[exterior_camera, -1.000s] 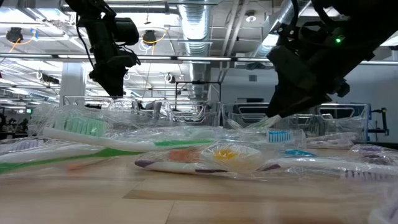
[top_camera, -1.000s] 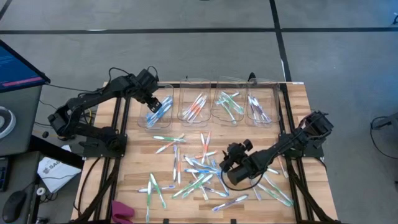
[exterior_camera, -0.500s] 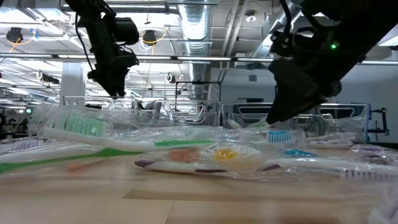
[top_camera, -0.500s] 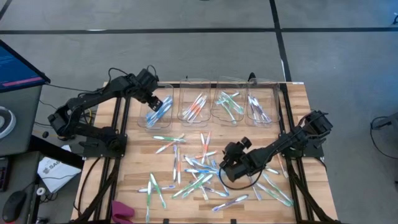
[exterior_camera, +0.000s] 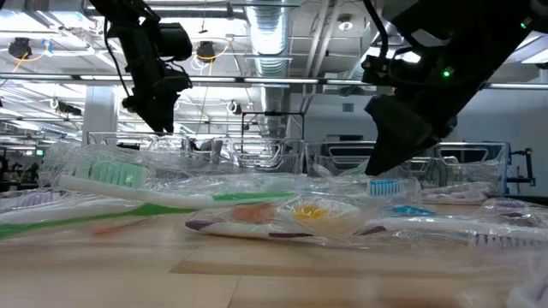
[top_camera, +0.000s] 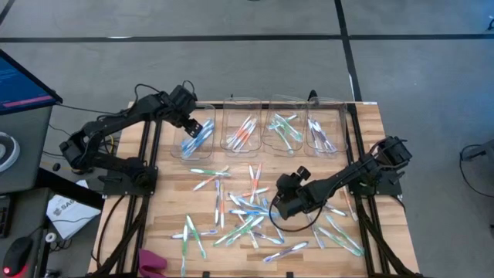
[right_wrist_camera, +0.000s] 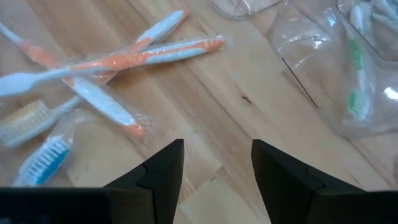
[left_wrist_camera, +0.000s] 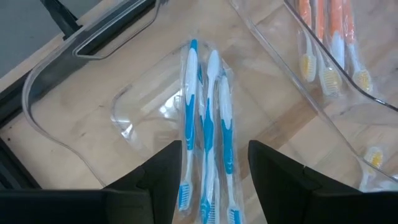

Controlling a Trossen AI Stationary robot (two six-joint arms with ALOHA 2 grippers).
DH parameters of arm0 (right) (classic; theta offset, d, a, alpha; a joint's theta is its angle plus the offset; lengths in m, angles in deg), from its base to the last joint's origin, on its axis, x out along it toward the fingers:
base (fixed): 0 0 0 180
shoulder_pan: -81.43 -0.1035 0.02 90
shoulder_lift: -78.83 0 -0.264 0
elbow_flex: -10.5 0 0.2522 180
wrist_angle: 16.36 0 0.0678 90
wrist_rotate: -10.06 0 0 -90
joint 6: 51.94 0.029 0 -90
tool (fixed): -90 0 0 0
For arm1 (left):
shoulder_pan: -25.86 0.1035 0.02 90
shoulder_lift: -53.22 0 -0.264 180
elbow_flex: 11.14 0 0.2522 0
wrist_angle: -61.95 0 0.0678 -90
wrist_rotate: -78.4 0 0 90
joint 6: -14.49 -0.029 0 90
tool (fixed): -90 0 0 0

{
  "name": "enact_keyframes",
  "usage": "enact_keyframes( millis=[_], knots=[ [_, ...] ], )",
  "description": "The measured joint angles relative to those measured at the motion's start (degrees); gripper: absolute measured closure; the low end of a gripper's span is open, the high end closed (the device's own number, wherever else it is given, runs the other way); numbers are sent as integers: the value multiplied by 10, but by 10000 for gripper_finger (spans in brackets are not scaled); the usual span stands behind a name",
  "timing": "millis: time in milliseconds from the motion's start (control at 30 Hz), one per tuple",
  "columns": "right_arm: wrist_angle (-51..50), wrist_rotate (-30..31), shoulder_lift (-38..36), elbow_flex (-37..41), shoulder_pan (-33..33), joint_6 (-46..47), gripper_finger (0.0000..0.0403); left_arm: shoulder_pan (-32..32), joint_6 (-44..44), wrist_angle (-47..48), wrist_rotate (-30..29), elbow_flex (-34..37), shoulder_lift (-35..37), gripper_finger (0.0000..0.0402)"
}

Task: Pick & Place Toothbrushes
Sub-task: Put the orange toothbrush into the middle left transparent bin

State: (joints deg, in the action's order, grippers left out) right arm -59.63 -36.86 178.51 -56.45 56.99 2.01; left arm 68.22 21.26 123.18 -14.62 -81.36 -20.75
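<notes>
Toothbrushes (top_camera: pixel 245 207) lay scattered on the wooden desk (top_camera: pixel 370 123), some already sorted into clear bins (top_camera: pixel 262 127). Right pincer (right_wrist_camera: pixel 216 163) hovered open and empty over orange ones, apparently choosing; next it needed lowering. Left pincer (left_wrist_camera: pixel 214 165) hung open above blue brushes (left_wrist_camera: pixel 208 134) in their bin. Industrial room behind.

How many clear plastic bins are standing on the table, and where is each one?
4, in a row along the table's far edge: the first bin under the left gripper, the second bin, the third bin, and the fourth bin at the right end. None seems hidden.
</notes>
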Motion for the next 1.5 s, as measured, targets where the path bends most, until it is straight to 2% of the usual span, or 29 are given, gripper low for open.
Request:
enact_keyframes(
  millis=[133, 700, 967, 1100, 1300, 1500],
  knots=[
    [0, -13, 0, 0, -3, -34, 223, -15, 0, -1, 0, 0, 0, 222],
    [0, -30, 0, 0, 3, -35, 225, -20, -5, -8, -1, 0, 0, 222],
    [0, -34, 0, 0, 5, -35, 227, -19, -5, -22, -41, 0, 0, 222],
    [0, -68, 0, 0, 6, -35, 227, -19, -5, -30, -42, 0, 0, 222],
    [0, -77, 0, 0, 6, -28, 227, -19, -5, -32, -42, 0, 0, 222],
    [-5, -134, 0, 0, 6, -3, 232, -22, -4, -31, -42, 0, 0, 222]
  ],
)
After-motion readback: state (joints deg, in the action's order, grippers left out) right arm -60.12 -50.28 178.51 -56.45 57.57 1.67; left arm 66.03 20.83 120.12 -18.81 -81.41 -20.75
